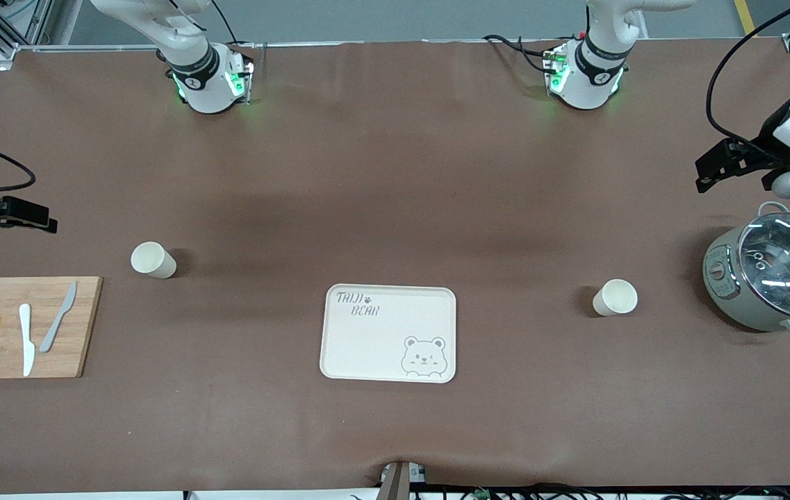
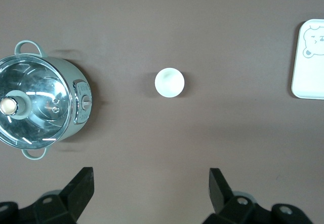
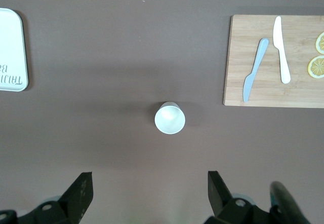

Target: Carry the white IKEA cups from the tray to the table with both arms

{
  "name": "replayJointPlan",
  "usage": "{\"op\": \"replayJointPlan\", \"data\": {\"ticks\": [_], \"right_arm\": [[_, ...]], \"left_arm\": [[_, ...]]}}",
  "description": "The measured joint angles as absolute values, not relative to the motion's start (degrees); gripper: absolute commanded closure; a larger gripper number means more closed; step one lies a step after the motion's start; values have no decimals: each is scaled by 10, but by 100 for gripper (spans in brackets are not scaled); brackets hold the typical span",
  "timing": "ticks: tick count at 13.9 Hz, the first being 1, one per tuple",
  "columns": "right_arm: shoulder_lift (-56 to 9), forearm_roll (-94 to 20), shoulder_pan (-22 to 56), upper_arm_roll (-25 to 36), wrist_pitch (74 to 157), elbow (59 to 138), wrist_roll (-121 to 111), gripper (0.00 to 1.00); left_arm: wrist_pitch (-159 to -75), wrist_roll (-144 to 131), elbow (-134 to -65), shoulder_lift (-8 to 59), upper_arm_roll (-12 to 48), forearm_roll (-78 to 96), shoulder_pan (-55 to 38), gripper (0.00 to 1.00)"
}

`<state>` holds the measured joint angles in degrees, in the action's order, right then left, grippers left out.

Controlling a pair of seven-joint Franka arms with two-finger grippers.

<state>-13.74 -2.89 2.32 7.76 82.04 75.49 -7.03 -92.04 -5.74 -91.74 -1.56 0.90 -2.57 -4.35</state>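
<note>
Two white IKEA cups stand upright on the brown table, either side of the cream bear tray (image 1: 388, 333). One cup (image 1: 153, 260) is toward the right arm's end and also shows in the right wrist view (image 3: 170, 118). The other cup (image 1: 615, 297) is toward the left arm's end, beside the pot, and shows in the left wrist view (image 2: 169, 82). My left gripper (image 1: 702, 177) (image 2: 150, 183) is open and empty, up in the air near the pot. My right gripper (image 1: 47, 221) (image 3: 149, 188) is open and empty, raised near the cutting board.
A grey-green pot with a glass lid (image 1: 773, 278) (image 2: 43, 105) stands at the left arm's end. A wooden cutting board (image 1: 19, 326) (image 3: 276, 60) with two knives and lemon slices lies at the right arm's end. The tray's edge shows in both wrist views (image 2: 309, 59) (image 3: 11, 49).
</note>
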Motion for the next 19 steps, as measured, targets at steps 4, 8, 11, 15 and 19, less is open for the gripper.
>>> {"op": "replayJointPlan", "data": {"ticks": [4,8,11,15,19], "right_arm": [[-48,3,32,75,878,884,-71,0],[-15,41,41,74,892,925,-70,0],[-12,55,39,77,891,926,-70,0],[7,41,41,75,864,928,-70,0],[26,33,42,74,844,910,-67,0]], "left_arm": [[-916,-57,-917,-16,8,-26,-41,0],[-916,-57,-917,-16,8,-23,-41,0],[-915,-57,-918,-16,8,-22,-40,0],[-909,-57,-918,-16,7,-22,-39,0],[-899,-57,-918,-16,7,-22,-39,0]]}}
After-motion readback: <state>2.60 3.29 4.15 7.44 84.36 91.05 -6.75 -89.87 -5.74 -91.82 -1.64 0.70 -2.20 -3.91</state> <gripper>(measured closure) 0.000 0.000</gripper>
